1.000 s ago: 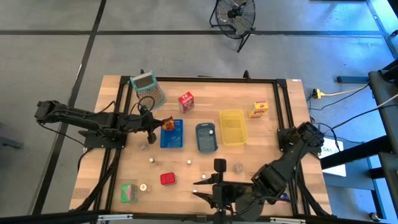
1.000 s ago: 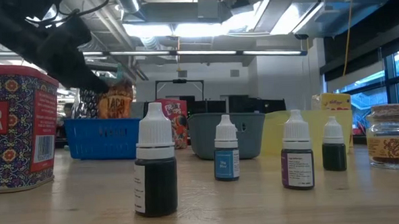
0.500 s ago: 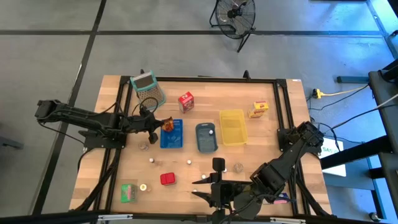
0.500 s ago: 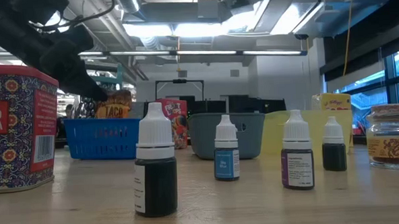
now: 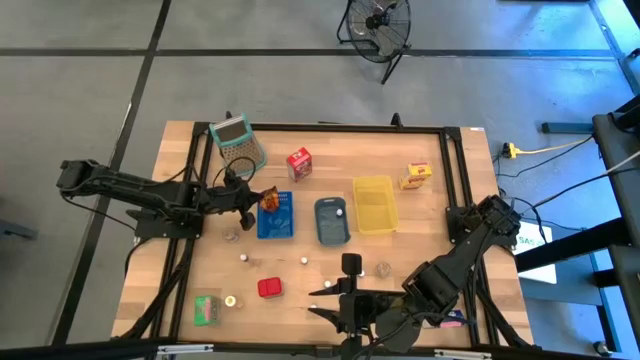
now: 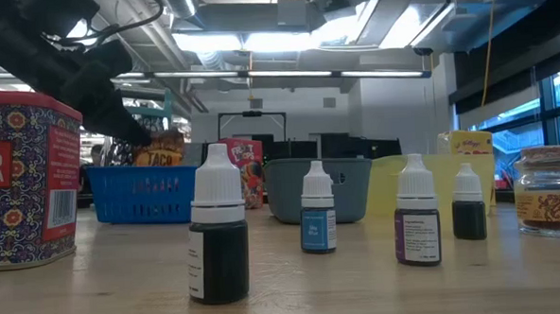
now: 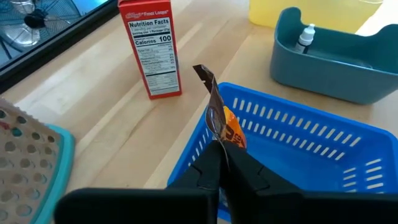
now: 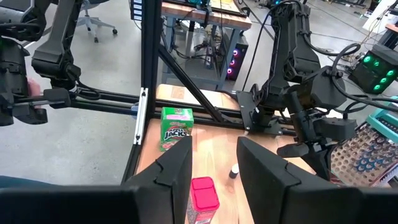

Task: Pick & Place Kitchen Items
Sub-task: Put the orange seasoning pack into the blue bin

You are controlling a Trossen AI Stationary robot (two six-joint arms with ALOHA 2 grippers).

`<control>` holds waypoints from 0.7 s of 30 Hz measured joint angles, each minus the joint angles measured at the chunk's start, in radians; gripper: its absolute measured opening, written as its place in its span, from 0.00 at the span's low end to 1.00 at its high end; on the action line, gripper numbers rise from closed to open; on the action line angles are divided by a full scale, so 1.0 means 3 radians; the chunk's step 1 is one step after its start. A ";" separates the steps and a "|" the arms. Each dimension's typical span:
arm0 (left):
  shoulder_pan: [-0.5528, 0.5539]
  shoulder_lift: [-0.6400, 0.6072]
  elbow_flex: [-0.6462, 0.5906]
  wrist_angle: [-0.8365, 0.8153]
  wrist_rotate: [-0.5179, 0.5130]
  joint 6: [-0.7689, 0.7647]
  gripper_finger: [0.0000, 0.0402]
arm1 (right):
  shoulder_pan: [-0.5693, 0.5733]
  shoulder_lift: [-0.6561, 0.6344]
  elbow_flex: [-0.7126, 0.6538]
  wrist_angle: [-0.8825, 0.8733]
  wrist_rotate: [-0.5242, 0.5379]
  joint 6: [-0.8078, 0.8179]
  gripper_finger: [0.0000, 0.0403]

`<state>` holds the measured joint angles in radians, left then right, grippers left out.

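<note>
My left gripper (image 5: pixel 250 200) reaches in from the table's left and is shut on a brown-orange packet (image 7: pixel 221 118) over the left end of the blue tray (image 7: pixel 298 146). In the low view the packet (image 6: pixel 161 151) shows just above the tray's rim (image 6: pixel 139 170). My right gripper (image 8: pixel 214 149) waits open at the near edge (image 5: pixel 335 305). On the wood stand a red carton (image 5: pixel 298 163), a yellow carton (image 5: pixel 417 176), a green carton (image 5: pixel 207 309), a red tin (image 5: pixel 269 288), a jar (image 5: pixel 383 269) and small white-capped bottles (image 6: pixel 217 237). My left gripper pinches the packet by the end nearest the fingers (image 7: pixel 222 142), between its two fingers (image 7: pixel 208 163). The fingers come in from the table's left, slanting downward. The packet sticks out beyond the fingertips, edge-on and lifted clear above the blue tray's left end.
A grey-blue tray (image 5: pixel 332 222) holding one small bottle (image 7: pixel 305 37) sits right of the blue tray, and a yellow tray (image 5: pixel 374 205) beyond it. The green-rimmed mesh basket (image 5: pixel 238 140) stands at the far left. A black frame (image 5: pixel 455 170) borders the table.
My left gripper has moved down a little toward the blue tray, staying shut on the packet. In the low view the packet has sunk from well above the tray's rim to just over it.
</note>
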<state>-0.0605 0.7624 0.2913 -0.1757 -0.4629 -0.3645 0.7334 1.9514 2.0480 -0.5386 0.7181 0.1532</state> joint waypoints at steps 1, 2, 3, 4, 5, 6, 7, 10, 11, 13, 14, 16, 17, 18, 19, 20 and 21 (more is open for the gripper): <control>0.0000 0.0000 0.0001 0.0000 0.0000 0.0000 0.03 | 0.0000 0.0000 0.0000 0.0001 0.0000 0.0000 0.32; 0.0000 0.0000 0.0001 -0.0003 0.0004 0.0003 0.03 | 0.0000 0.0000 0.0000 -0.0001 0.0000 0.0000 0.32; 0.0000 0.0000 0.0002 -0.0011 0.0004 0.0011 0.04 | 0.0000 0.0000 0.0000 0.0000 0.0000 0.0000 0.32; 0.0000 0.0000 0.0003 -0.0027 0.0001 0.0012 0.05 | 0.0000 0.0000 0.0000 0.0000 0.0000 0.0000 0.32; 0.0000 0.0000 0.0003 -0.0046 -0.0013 -0.0016 0.05 | 0.0000 0.0000 0.0000 -0.0001 0.0000 0.0000 0.32; 0.0000 0.0000 0.0003 -0.0065 -0.0033 -0.0049 0.07 | 0.0000 0.0000 0.0000 -0.0001 0.0000 0.0000 0.32; 0.0000 0.0000 0.0003 -0.0084 -0.0051 -0.0059 0.08 | 0.0000 0.0000 0.0000 0.0000 0.0000 0.0000 0.32; 0.0000 0.0000 0.0003 -0.0120 -0.0060 -0.0084 0.12 | 0.0000 0.0000 0.0000 0.0001 0.0000 0.0000 0.32; 0.0000 0.0000 0.0003 -0.0123 -0.0060 -0.0101 0.14 | 0.0000 0.0000 0.0000 0.0000 0.0000 0.0000 0.32; 0.0000 0.0000 0.0003 -0.0123 -0.0074 -0.0111 0.17 | 0.0000 0.0000 0.0000 -0.0001 0.0001 0.0000 0.32; 0.0000 0.0000 0.0003 -0.0123 -0.0076 -0.0112 0.19 | 0.0000 0.0000 0.0000 0.0000 0.0001 0.0000 0.32; 0.0000 0.0000 0.0003 -0.0120 -0.0077 -0.0113 0.22 | 0.0000 0.0000 0.0000 -0.0001 0.0001 0.0000 0.32; 0.0000 0.0000 0.0003 -0.0113 -0.0076 -0.0119 0.24 | 0.0000 0.0000 0.0000 -0.0001 0.0001 0.0000 0.32; 0.0000 0.0000 0.0003 -0.0106 -0.0077 -0.0133 0.25 | 0.0000 0.0000 0.0000 0.0000 0.0001 0.0000 0.32; 0.0000 -0.0001 0.0003 -0.0102 -0.0079 -0.0139 0.26 | 0.0000 0.0000 0.0000 0.0000 0.0001 0.0000 0.32; 0.0000 -0.0001 0.0003 -0.0103 -0.0083 -0.0139 0.28 | 0.0001 0.0000 0.0000 0.0001 0.0001 0.0000 0.32; 0.0000 -0.0001 0.0003 -0.0103 -0.0084 -0.0139 0.29 | 0.0000 0.0000 0.0000 0.0001 0.0000 0.0000 0.32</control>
<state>-0.0605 0.7620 0.2920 -0.2066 -0.4881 -0.4061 0.7334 1.9514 2.0480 -0.5385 0.7182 0.1532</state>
